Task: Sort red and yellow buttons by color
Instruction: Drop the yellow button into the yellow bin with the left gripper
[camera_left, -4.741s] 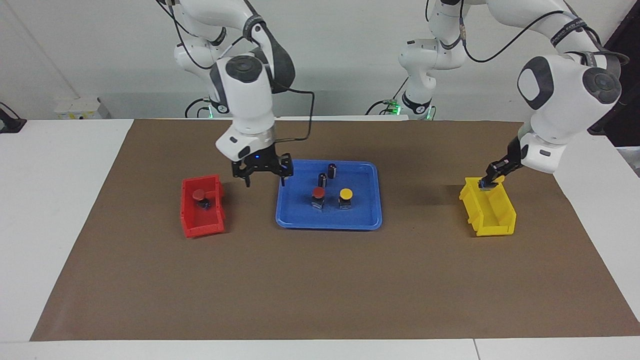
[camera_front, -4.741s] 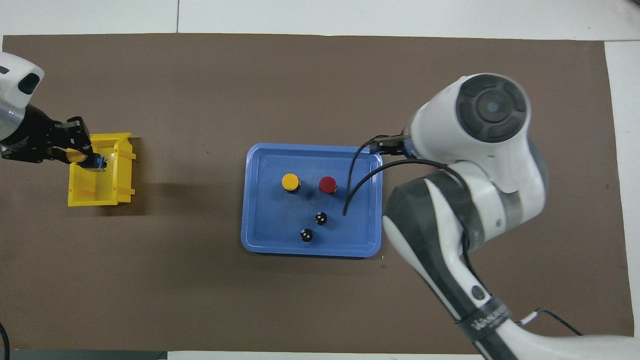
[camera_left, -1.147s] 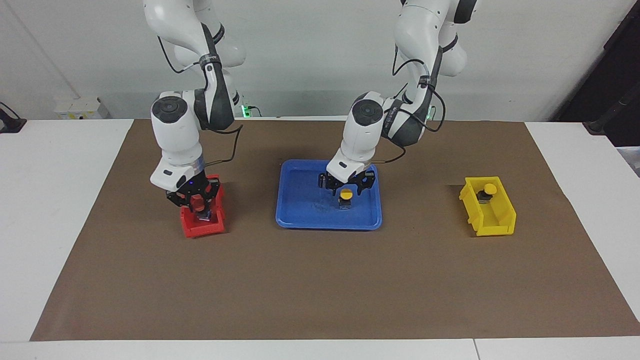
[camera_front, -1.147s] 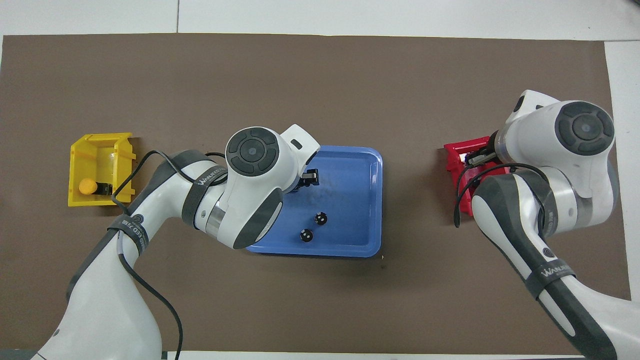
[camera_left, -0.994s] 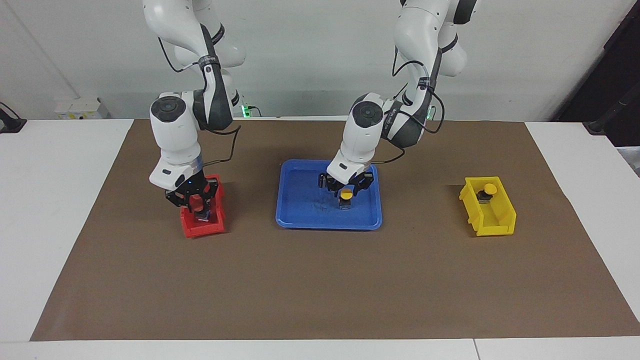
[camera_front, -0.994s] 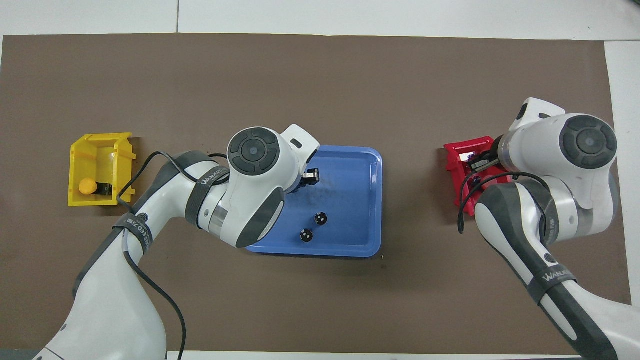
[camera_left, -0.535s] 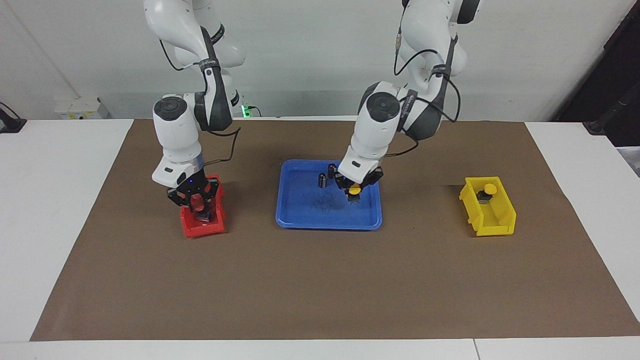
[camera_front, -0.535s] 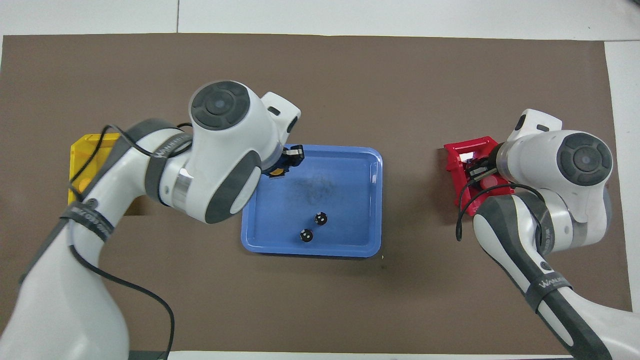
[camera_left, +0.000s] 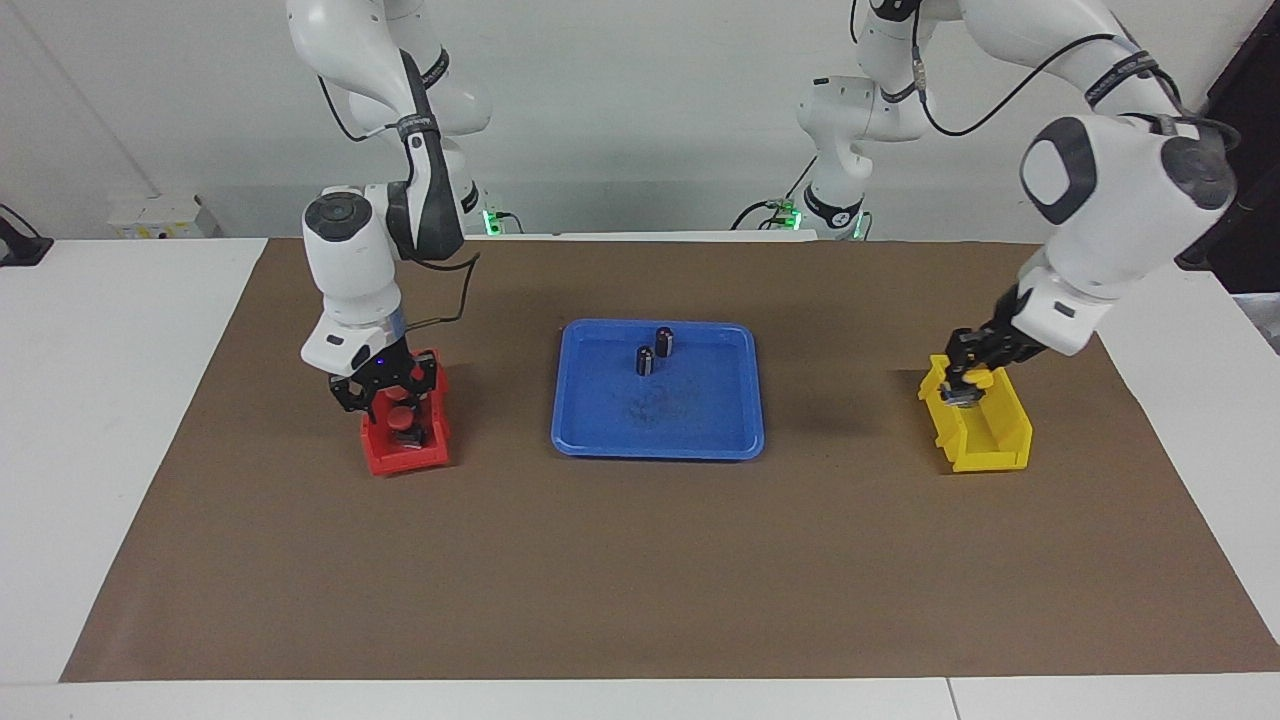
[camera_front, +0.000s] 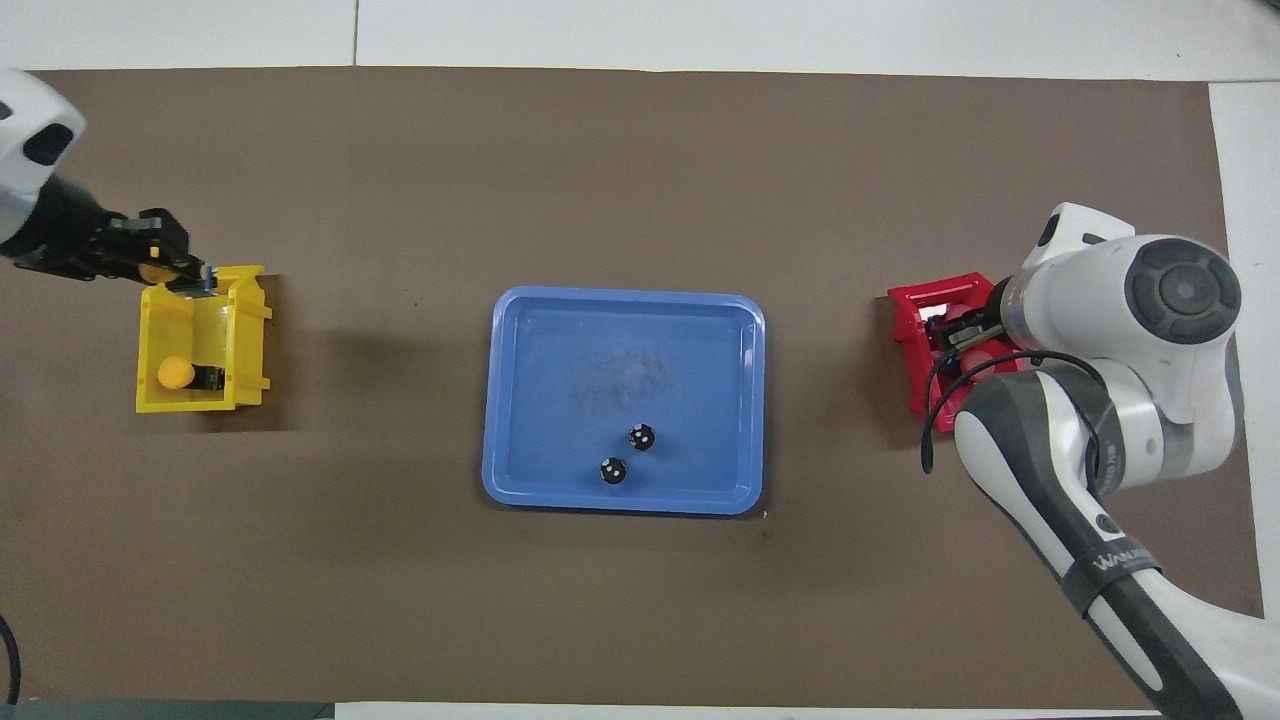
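Blue tray: mid-table, holds two dark cylinders.
Yellow bin: left arm's end; one yellow button lies inside.
Red bin: right arm's end; red buttons inside.
Left gripper: over the yellow bin, pinching a second yellow button.
Right gripper: over the red bin, fingers spread.

My two arms were glossy white shells with dark grey joint caps and bands, black cables looping alongside. Grey wrist bands carried white lettering, and each ended in black claw hardware.
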